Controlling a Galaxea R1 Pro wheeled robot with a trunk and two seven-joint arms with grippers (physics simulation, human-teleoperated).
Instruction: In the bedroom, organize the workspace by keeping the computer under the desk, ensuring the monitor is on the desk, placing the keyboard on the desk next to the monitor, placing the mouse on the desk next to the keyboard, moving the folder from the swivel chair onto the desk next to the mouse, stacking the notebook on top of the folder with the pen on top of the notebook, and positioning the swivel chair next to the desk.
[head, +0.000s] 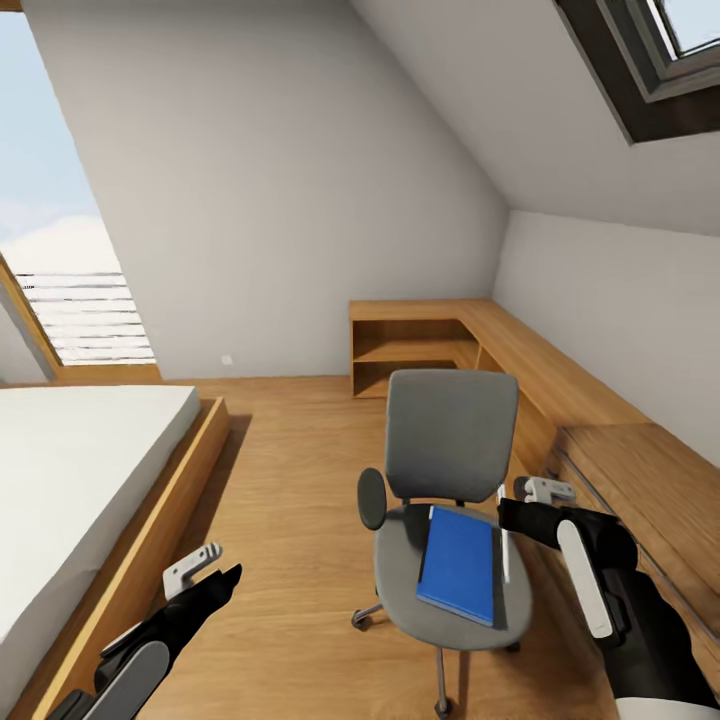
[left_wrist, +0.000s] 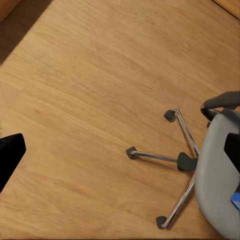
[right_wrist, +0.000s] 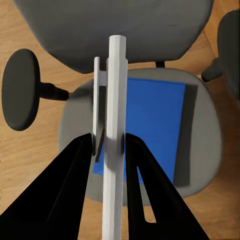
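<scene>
The grey swivel chair (head: 450, 440) stands on the wood floor, its chrome star base (left_wrist: 182, 160) in the left wrist view. A blue flat item (head: 460, 562) lies on its seat; I cannot tell whether it is the folder or the notebook. My right gripper (head: 512, 517) hovers over the seat's right edge, shut on the thin white pen (right_wrist: 115, 100), which hangs down beside the blue item (right_wrist: 152, 120). My left gripper (head: 212, 577) is low at the chair's left, open and empty. The desk, monitor, keyboard, mouse and computer are out of view.
A bed (head: 70, 470) on a wooden frame fills the left. A light-wood corner bench with open shelves (head: 410, 345) runs along the back and right walls (head: 600, 440), close behind the chair. Open floor (head: 290, 470) lies between bed and chair.
</scene>
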